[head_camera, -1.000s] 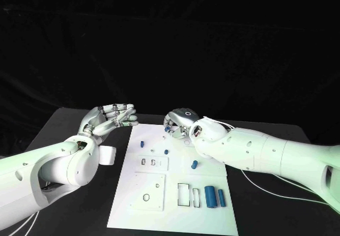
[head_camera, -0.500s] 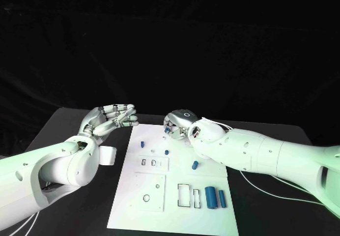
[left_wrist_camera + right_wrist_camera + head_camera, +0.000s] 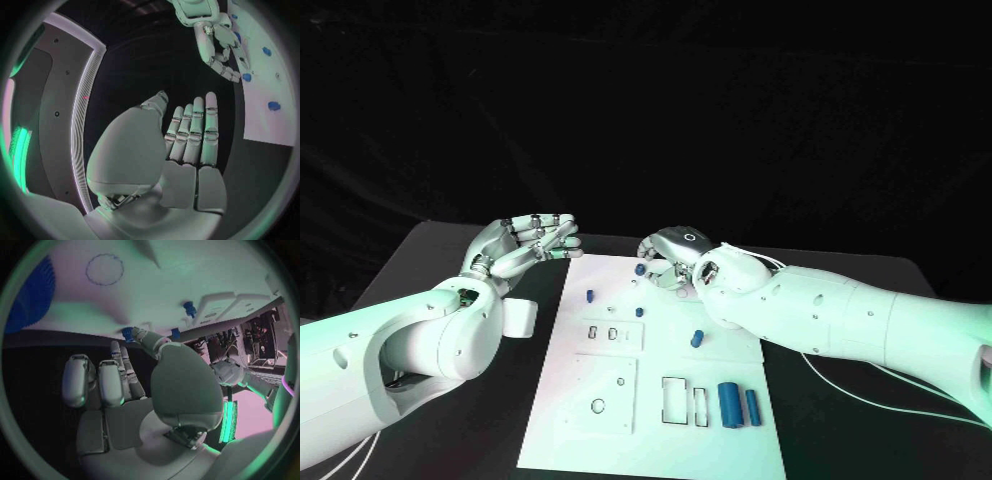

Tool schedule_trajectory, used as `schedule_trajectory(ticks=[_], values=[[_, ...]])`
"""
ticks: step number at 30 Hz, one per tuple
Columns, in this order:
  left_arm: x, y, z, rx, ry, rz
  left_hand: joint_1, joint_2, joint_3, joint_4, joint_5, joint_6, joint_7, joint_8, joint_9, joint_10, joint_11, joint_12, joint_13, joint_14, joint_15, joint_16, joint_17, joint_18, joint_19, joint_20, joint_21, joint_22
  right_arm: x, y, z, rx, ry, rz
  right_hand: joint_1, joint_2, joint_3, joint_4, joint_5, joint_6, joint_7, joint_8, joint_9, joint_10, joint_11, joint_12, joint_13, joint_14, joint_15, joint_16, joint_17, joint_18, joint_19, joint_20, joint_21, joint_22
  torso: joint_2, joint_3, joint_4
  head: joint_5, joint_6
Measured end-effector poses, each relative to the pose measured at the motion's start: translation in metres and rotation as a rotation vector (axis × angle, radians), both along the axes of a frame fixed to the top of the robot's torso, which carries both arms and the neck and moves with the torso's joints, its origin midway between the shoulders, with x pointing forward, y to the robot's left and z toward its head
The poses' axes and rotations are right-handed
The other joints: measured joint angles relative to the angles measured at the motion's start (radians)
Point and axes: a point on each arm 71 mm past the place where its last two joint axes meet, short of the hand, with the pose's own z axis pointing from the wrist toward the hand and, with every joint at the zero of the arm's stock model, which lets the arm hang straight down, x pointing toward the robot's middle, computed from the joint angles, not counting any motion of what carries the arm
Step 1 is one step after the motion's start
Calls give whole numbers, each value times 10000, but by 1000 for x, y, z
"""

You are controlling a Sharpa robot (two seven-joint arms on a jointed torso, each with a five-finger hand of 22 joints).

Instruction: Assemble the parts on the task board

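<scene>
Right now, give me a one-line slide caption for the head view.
Right hand reaches over the far end of the task board; left hand hovers beside it, holding nothing.

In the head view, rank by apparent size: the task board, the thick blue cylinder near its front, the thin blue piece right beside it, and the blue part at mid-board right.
1. task board
2. thick blue cylinder
3. thin blue piece
4. mid-board blue part

The black surface (image 3: 444, 250) carries the white task board (image 3: 653, 440) lying flat in its middle, reaching from near the far edge toward the near edge, with dark surface showing along both of its long sides.
</scene>
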Motion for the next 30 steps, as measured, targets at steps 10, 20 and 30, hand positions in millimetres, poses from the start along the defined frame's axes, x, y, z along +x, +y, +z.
schedule_trajectory(ticks=[10, 20, 30], values=[[0, 4, 0, 14, 2, 46, 0, 0, 0, 0, -36, 0, 0, -37, -11, -16, 15, 0, 0, 0, 0, 0, 8, 1, 0, 0, 0, 8, -16, -54, 19, 533, 207, -326, 42, 42, -159, 119, 247, 361, 3, 72, 156, 1035, -119, 392, 208, 0, 0, 306, 474, 0, 413, -76, 336, 615, -43, 27, -95, -12, 88], [1, 6, 0, 12, 7, 46, 0, 0, 0, 0, -35, 0, 0, -37, -10, -16, 15, -40, 0, 0, 0, 0, 15, 0, 0, 0, 0, 7, -24, -105, 21, 1251, 1387, -1239, -180, -268, -1030, 483, 879, 211, -333, 121, 342, 3139, -614, 2107, 1569, 1, -399, 676, 1053, -56, 940, -398, 813, 680, -81, 79, -206, -62, 113], [2, 6, 0, 7, 17, 30, 0, 0, 0, 0, -34, 0, 0, -37, -9, -15, 15, -39, 0, 0, 0, 0, 17, 0, 0, 0, 0, 7, -21, -122, 13, 1458, 2650, -1743, 494, 252, -3085, 1487, 1067, -1001, -187, 1115, 1120, 2576, -466, 10664, 10159, 1, -398, 1381, 2173, -321, 1146, -387, 1250, 679, -72, 116, -221, -81, 94]])
